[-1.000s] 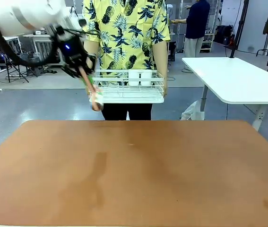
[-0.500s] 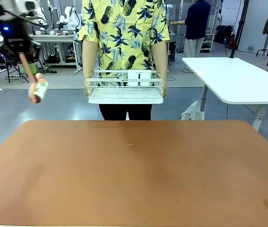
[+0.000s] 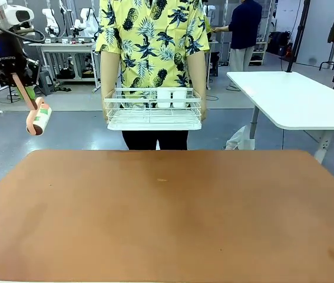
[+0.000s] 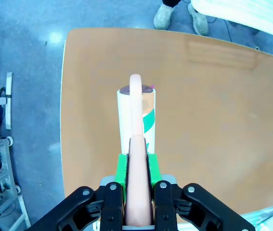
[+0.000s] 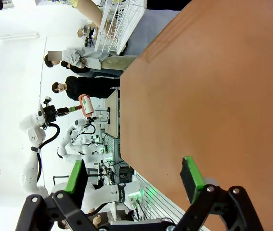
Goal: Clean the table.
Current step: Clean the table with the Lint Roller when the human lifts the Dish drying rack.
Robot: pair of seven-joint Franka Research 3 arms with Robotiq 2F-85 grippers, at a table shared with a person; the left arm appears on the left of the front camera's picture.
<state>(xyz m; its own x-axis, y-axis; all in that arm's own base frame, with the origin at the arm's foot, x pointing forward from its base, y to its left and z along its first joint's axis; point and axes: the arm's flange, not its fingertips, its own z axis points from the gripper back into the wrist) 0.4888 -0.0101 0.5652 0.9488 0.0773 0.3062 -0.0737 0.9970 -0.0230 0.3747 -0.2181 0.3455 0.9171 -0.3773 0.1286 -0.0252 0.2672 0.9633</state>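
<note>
A: Starting with the front view, what is the left gripper [image 3: 26,88] doing?

B: It is pinching the pink handle of a lint roller [image 3: 38,119], and the roll is hanging steeply below its fingertips. The table [image 3: 167,218] is lying lower down and off to the gripper's right, well apart from the roll. To clean well, I think the wrist needs tilting so the roll's side lies flat on the top. It should then press lightly and make long overlapping passes.

A: Which way is the table lying?

B: Its long axis is running sideways, away to the gripper's right. Past the far edge, a person [image 3: 152,41] is holding a white wire rack [image 3: 154,115] with two white cups [image 3: 173,97] in it.

A: And what is the left wrist view showing?

B: The green pads [image 4: 122,168] are squeezing the handle from both sides. The roll is pointing straight out from the fingers, over the top near one short edge. The table's length is stretching sideways from the roll.

A: How about the right wrist view?

B: The right gripper [image 5: 134,177] is spread wide and gripping nothing. The table is lying just beyond its fingertips. Its length seems to be running away from them, toward the lint roller far off.
</note>
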